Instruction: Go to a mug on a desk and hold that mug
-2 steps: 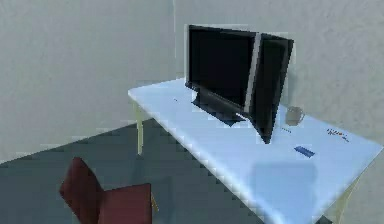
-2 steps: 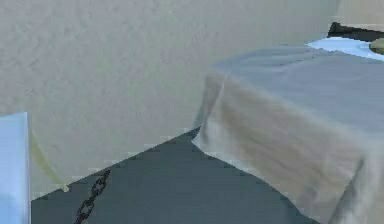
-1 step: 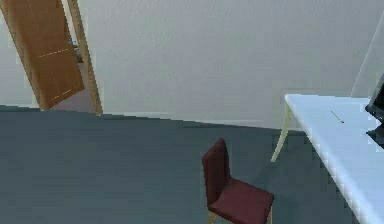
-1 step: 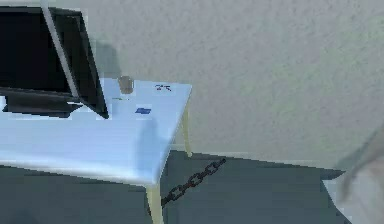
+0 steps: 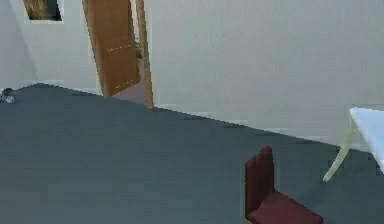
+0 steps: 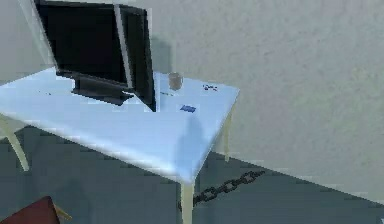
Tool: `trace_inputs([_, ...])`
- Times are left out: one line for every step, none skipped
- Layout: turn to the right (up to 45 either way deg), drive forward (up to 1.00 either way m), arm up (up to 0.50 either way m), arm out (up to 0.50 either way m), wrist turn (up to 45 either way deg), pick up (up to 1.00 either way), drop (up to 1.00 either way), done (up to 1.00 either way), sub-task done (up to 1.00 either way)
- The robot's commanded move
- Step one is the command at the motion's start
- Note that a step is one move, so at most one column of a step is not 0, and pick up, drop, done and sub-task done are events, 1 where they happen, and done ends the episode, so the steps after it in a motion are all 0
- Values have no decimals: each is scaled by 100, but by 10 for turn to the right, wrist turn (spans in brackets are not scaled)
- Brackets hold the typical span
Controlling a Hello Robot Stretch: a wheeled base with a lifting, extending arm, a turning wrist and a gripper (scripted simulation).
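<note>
I cannot tell the gripper's state. The mug (image 6: 176, 80), a small tan cup, stands near the wall side of the desk (image 6: 120, 130), just beside the monitor (image 6: 95, 50). Best to line up so the arm reaches clear of the screen. A chair (image 5: 270, 190) crowds the desk corner, while the floor (image 5: 120, 150) lies open toward the door (image 5: 112, 45).

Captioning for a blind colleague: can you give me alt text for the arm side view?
A pale desk stands before a beige wall, bearing a large dark monitor. A small tan mug sits on it just right of the monitor.
</note>
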Motion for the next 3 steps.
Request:
trace_inputs([450,0,0,0,0,0,0,0,0])
trace_inputs([450,0,0,0,0,0,0,0,0])
trace_inputs([300,0,0,0,0,0,0,0,0])
